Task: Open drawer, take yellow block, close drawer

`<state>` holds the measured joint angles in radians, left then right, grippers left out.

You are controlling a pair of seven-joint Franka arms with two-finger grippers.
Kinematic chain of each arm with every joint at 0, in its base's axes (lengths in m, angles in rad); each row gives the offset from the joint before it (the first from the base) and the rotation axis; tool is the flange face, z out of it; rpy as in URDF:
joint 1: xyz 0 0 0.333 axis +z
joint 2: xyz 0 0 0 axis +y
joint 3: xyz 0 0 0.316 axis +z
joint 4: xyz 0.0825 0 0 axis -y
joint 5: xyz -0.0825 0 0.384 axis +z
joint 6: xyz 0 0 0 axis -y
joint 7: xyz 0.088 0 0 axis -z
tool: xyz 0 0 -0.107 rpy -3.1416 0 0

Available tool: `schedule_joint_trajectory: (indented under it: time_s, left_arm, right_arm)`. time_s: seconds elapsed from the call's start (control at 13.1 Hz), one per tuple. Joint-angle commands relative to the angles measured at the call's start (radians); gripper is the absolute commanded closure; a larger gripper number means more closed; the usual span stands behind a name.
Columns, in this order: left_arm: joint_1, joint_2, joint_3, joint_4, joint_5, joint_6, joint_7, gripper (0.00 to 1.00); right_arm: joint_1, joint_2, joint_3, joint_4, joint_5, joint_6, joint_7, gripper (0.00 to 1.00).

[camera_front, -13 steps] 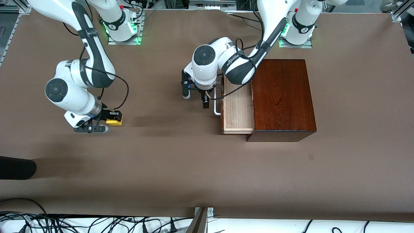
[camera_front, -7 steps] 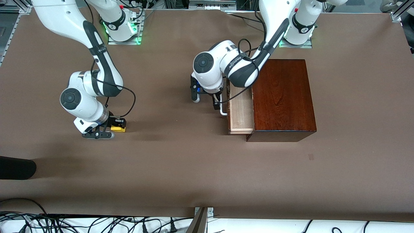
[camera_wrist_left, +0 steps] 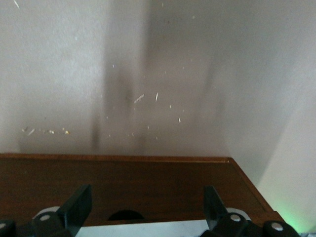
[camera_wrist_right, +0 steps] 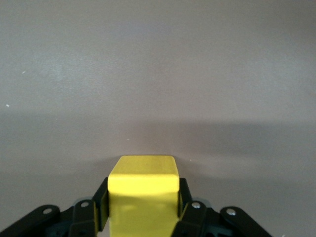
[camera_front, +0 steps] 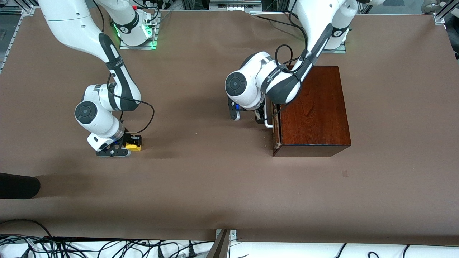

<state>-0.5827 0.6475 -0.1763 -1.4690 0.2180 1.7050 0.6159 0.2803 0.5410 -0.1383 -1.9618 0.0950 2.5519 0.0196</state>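
Drawer (camera_front: 274, 133) looks pushed in now; from the front view I see only its dark front, level with the wooden box (camera_front: 312, 107), and the white handle (camera_front: 268, 123) sticking out toward the right arm's end of the table. My left gripper (camera_front: 259, 116) is at this handle. In the left wrist view its two fingers (camera_wrist_left: 76, 207) stand wide apart with the white bar low between them, so I read it as open, not squeezing anything. My right gripper (camera_front: 129, 142) is low at the table, well apart from the box, at the right arm's end. Its fingers are closed on the yellow block (camera_wrist_right: 143, 190), one on each side of it
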Motion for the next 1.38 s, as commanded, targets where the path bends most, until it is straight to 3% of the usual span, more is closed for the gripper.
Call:
schedule_joint_trajectory:
  time_s: [0.0,0.23,0.31,0.38,0.46,0.61,0.84,1.07,1.3]
  left_arm:
    - [0.006,-0.034,0.001,-0.01,0.034,-0.053,0.011,0.0]
    - [0.004,-0.041,0.0,-0.008,0.06,-0.064,0.011,0.0]
    - [0.003,-0.043,0.0,0.004,0.06,-0.065,0.011,0.0]
    - [0.0,-0.043,-0.002,0.015,0.06,-0.065,0.01,0.0]
    - [0.001,-0.055,-0.009,0.033,0.057,-0.065,-0.004,0.0]
    - [0.003,-0.107,-0.011,0.045,0.035,-0.065,-0.088,0.0]
    - [0.027,-0.198,0.0,0.053,-0.093,-0.134,-0.345,0.0]
    - [0.131,-0.259,0.003,0.122,-0.101,-0.292,-0.45,0.0]
    - [0.285,-0.327,-0.002,0.142,-0.103,-0.327,-0.481,0.0]
  right_arm:
    - [-0.009,0.007,0.008,0.0,-0.017,0.014,-0.059,1.0]
    - [-0.01,0.008,0.008,0.0,-0.017,0.014,-0.079,1.0]
    - [-0.01,0.008,0.008,0.0,-0.015,0.014,-0.079,0.88]
    - [-0.01,0.007,0.008,0.003,-0.015,0.014,-0.073,0.26]
    - [-0.01,-0.001,0.008,0.003,-0.015,0.014,-0.078,0.0]
    - [-0.01,-0.047,0.009,0.004,-0.012,-0.001,-0.076,0.0]
    - [-0.01,-0.169,0.009,0.027,-0.014,-0.166,-0.086,0.0]
    - [-0.01,-0.3,0.006,0.084,-0.015,-0.384,-0.089,0.0]
    - [-0.012,-0.374,0.003,0.191,-0.015,-0.598,-0.119,0.0]
